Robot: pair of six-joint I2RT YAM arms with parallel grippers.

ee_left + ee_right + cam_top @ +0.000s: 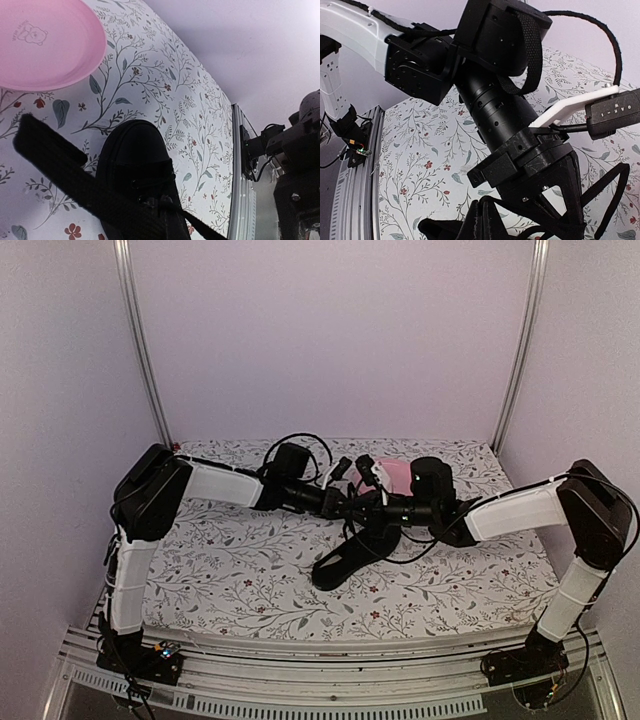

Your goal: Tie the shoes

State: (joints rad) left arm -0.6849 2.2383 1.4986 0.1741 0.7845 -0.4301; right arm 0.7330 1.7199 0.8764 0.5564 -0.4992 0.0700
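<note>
shoe [345, 558] is laid on the table [230, 560], just under both claws | left claw [352, 506] is closed, lace [60, 170] seemingly pinched taut | right claw [378, 508] is closed, contents not discernible | risk: shoe may be dragged or lace lost if tension is applied unevenly

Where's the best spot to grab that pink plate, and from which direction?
Take the plate by its rim, probably on the edge facing the shoe. Come in low from that side and pinch it top and bottom. It lies flat and looks too wide to span, while its thin edge seems to curve up off the cloth, leaving a gap underneath.
</note>
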